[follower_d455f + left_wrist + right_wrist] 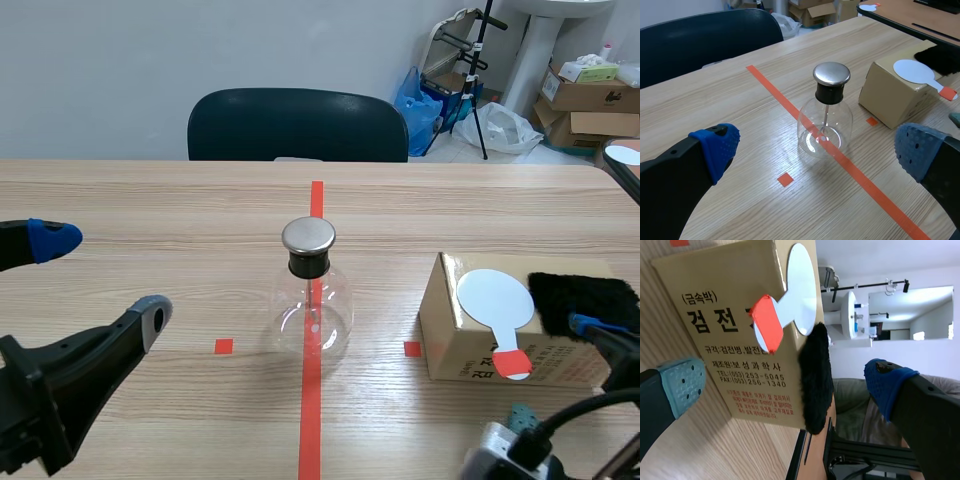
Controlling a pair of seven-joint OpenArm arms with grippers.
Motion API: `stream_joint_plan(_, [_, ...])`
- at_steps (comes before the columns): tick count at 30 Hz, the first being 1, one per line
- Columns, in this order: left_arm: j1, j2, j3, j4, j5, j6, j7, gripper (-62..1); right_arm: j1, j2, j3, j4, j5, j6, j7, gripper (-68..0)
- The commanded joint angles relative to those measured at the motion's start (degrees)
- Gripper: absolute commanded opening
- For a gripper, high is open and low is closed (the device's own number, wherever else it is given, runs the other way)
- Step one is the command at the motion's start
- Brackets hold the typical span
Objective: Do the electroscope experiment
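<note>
While the electroscope stands upright at the middle of the table, neither gripper touches it. It is a clear glass flask with a black stopper and a round metal cap, and a thin rod hangs down inside the glass. The flask sits right on the long tape line, between two small tape squares, one to its left and one to its right.

To the right of the flask, near but apart from it, lies a cardboard box. On top of the box rests a white paddle, with its red handle sticking out over the near edge. Just right of the paddle, a black fur cloth also lies on the box.

The left gripper hangs at the left, well apart from the flask. Its fingers are spread wide with nothing between them, and the wrist view shows the flask ahead of them.

The right gripper is at the near right corner of the box. Its fingers are also wide apart and empty, with the paddle handle and the fur ahead of them.

A dark chair stands behind the far edge of the table.
</note>
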Motion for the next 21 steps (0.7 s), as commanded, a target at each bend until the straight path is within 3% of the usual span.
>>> stream_joint_plan(1, [0.0,0.4,0.1,0.9,-0.5,0.1,-0.8,1.4,0.8,0.3,-0.2,0.0,-0.1,-0.5,0.0,0.4])
stream_joint_plan(9, [0.0,0.4,0.1,0.9,-0.6,0.1,-0.8,1.4,4.3,-1.7,-3.3,-1.1,-3.5,-2.2,-6.8,0.4])
stream_joint_plan(21, [0.0,0.4,0.1,0.9,-0.6,0.1,-0.8,1.4,6.2,-3.4,-4.1,-1.4,-8.1,-2.4,-7.7,0.4])
